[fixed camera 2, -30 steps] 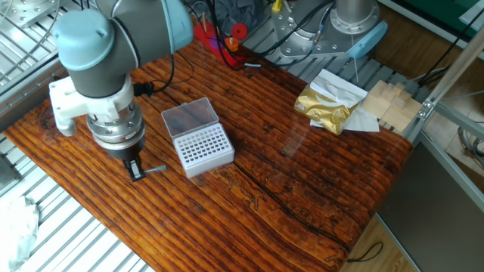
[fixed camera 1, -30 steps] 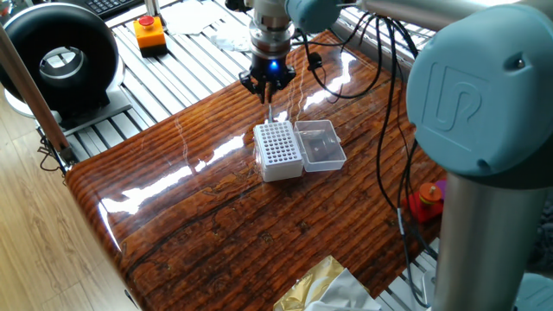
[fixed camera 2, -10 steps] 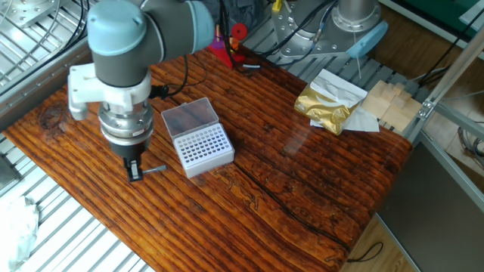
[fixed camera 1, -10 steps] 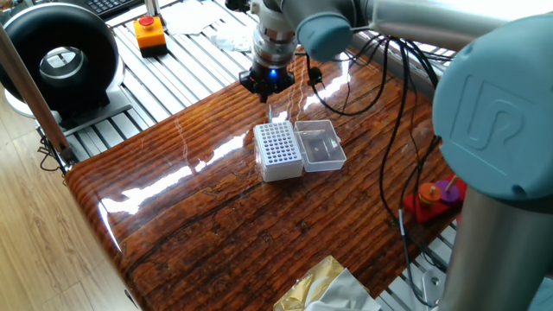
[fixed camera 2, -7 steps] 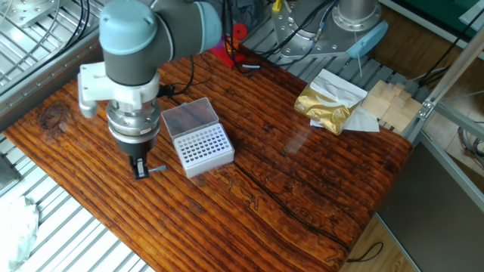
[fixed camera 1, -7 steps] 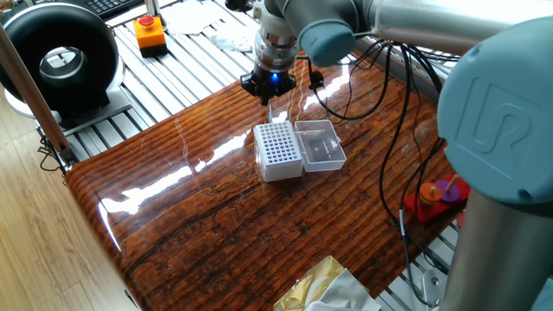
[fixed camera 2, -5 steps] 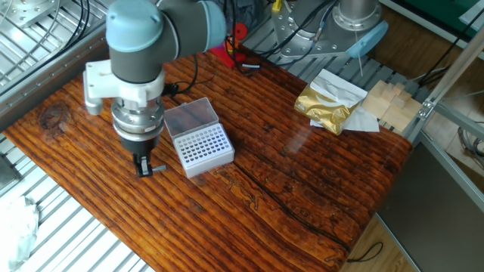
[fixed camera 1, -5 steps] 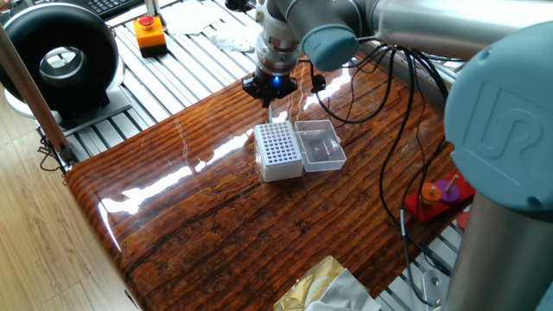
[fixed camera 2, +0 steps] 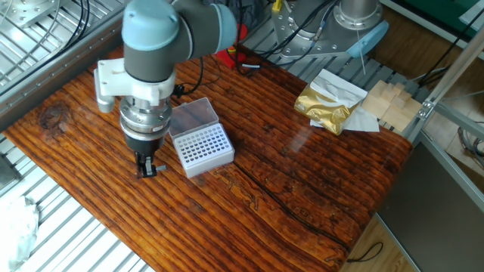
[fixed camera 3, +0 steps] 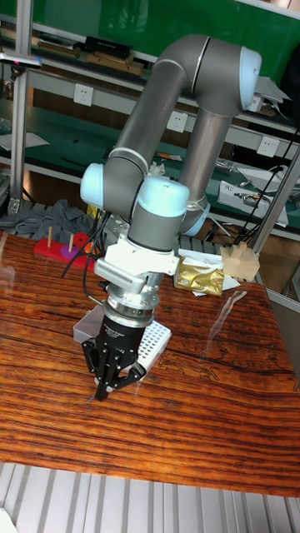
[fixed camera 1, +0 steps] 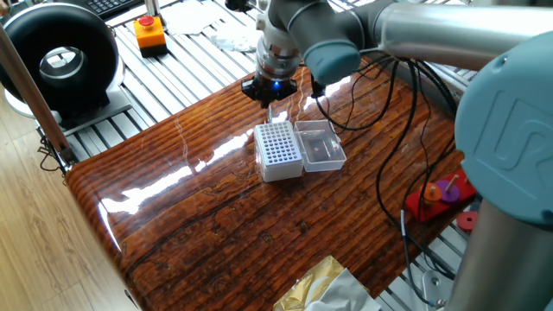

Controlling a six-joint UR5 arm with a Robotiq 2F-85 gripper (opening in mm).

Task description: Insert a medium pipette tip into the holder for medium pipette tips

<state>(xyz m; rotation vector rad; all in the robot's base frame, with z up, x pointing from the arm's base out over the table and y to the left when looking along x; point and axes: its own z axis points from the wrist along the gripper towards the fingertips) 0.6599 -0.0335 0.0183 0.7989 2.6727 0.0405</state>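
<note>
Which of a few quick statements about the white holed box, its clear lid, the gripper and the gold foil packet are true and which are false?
1. The white plastic box with a grid of holes stands on the wooden table. True.
2. Its clear hinged lid is shut over the holes. False: it lies open beside the box.
3. The gripper is low at the table beside the box. True.
4. The gold foil packet sits on top of the box. False: it lies apart, near the table's far edge.
</note>
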